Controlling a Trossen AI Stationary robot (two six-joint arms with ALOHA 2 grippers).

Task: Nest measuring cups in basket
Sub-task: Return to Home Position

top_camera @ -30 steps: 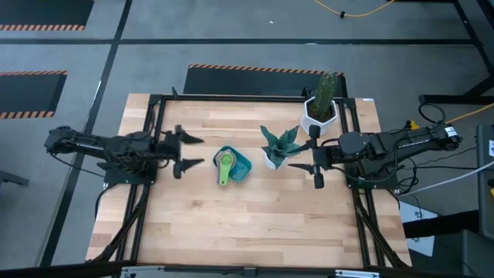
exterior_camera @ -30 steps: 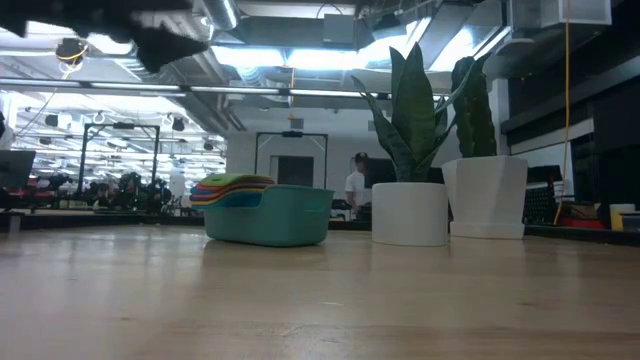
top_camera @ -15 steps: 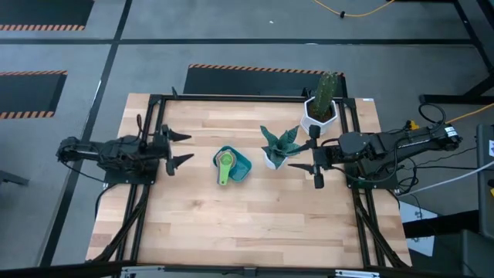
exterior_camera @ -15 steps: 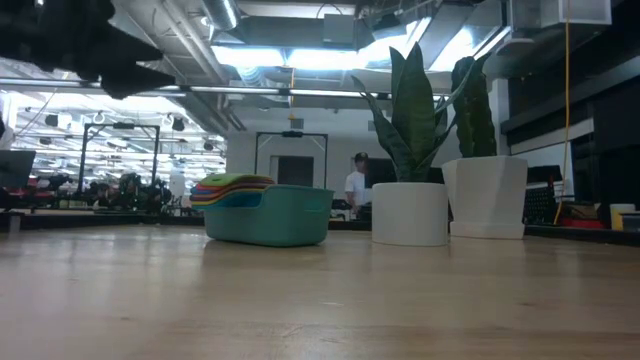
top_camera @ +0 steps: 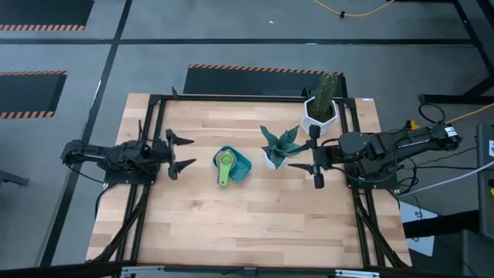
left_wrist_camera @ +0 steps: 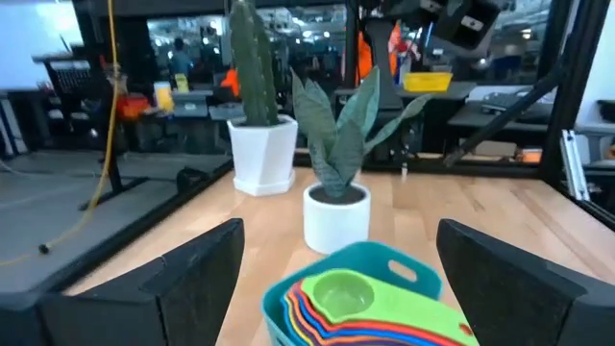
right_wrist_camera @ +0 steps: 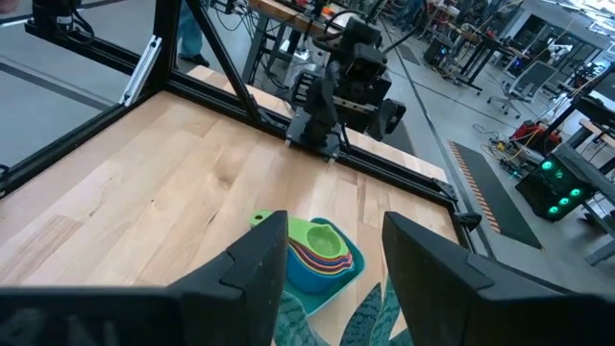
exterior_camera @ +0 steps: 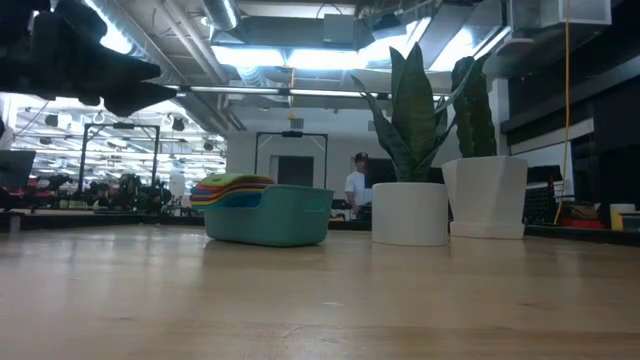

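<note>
The teal basket [top_camera: 238, 165] rests by its bottom on the table's middle, with the measuring cups [top_camera: 225, 164] stacked inside it, the green one on top. The stack shows in the low view [exterior_camera: 232, 187], the left wrist view [left_wrist_camera: 360, 300] and the right wrist view [right_wrist_camera: 322, 248]. My left gripper [top_camera: 179, 151] hangs open to the basket's left, raised off the table, touching nothing. My right gripper [top_camera: 316, 155] waits open near the table's right edge, beyond the leafy plant.
A leafy plant in a white pot [top_camera: 277, 147] stands just right of the basket. A cactus in a white pot [top_camera: 321, 106] stands at the far right corner. Bare wood [top_camera: 247, 220] stretches along the table's near half and around the left side.
My left gripper has drawn back toward the table's left edge, away from the basket, staying open and dropping a little. The basket and the cups have kept still.
</note>
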